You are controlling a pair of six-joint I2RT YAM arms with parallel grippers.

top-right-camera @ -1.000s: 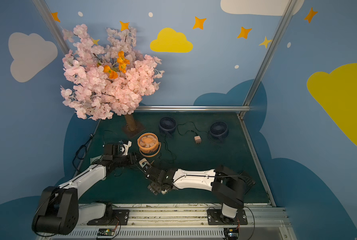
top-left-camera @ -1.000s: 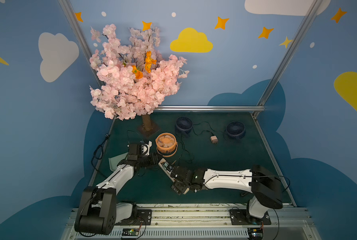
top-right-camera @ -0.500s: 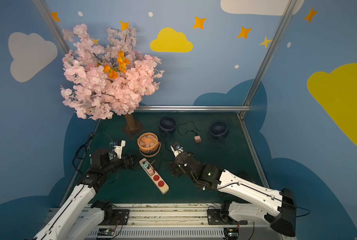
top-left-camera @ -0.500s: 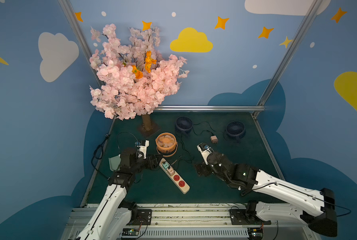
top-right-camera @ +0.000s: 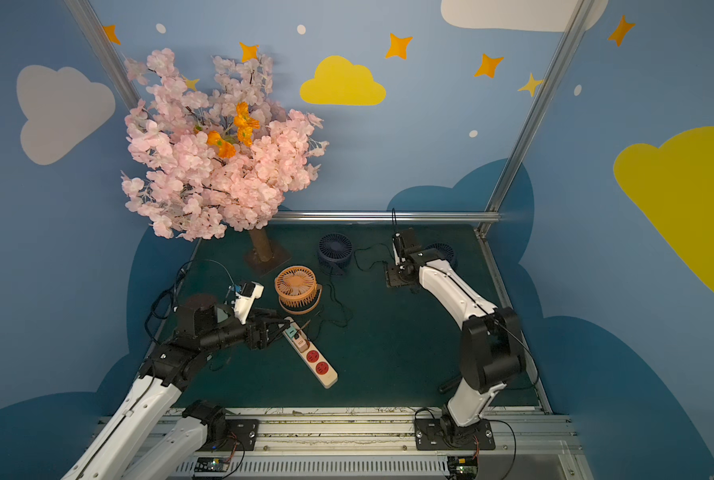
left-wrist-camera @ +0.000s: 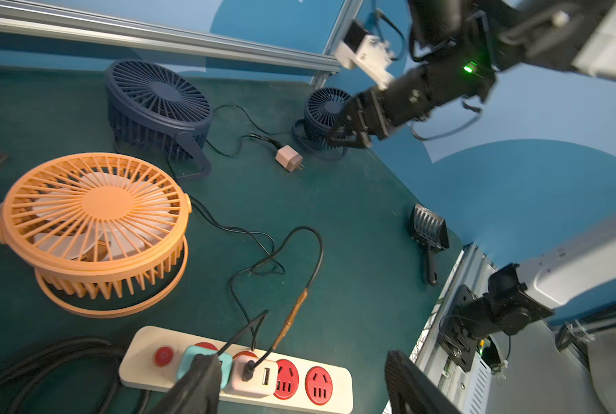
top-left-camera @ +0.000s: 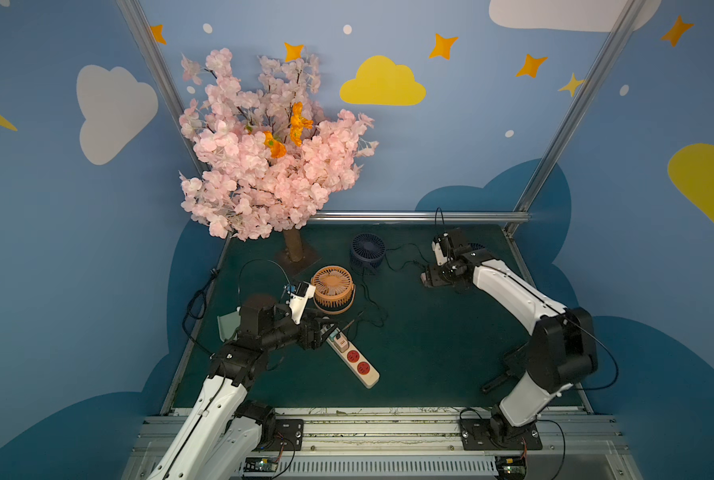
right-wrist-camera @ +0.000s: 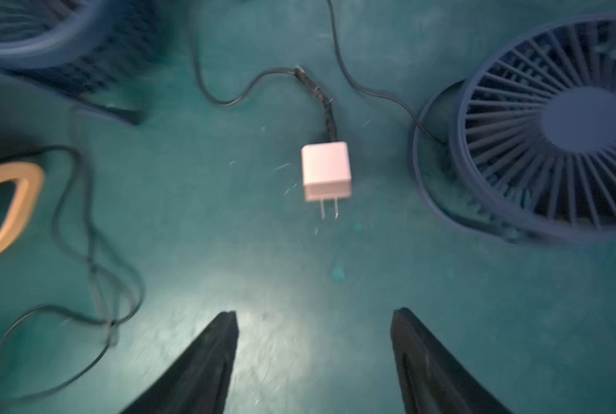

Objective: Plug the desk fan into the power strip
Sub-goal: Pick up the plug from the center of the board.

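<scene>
The cream power strip (top-left-camera: pixel 361 368) (top-right-camera: pixel 321 370) (left-wrist-camera: pixel 330 385) lies slantwise on the green mat. A teal adapter (left-wrist-camera: pixel 206 358) and a pale adapter (left-wrist-camera: pixel 260 376) sit in two of its sockets; two red sockets are bare. My left gripper (left-wrist-camera: pixel 299 376) (top-left-camera: pixel 326 329) is open at the strip's button end, and one finger (left-wrist-camera: pixel 199 383) overlaps the teal adapter. A loose pink plug (right-wrist-camera: pixel 326 172) (left-wrist-camera: pixel 289 158) lies on the mat between two navy desk fans (top-left-camera: pixel 368 249) (right-wrist-camera: pixel 557 129). My right gripper (right-wrist-camera: pixel 315 312) (top-left-camera: pixel 428 279) hovers open just short of it, hiding it in both top views.
An orange fan (top-left-camera: pixel 332 289) stands beside the strip, with thin black cords looping over the mat. The pink blossom tree (top-left-camera: pixel 272 158) fills the back left. A small black scoop (left-wrist-camera: pixel 428 233) lies near the front right edge. Metal rails border the mat.
My right arm has swung away from the strip to the back right, over the pink plug, its jaws narrowing a little. My left gripper has opened wider at the strip.
</scene>
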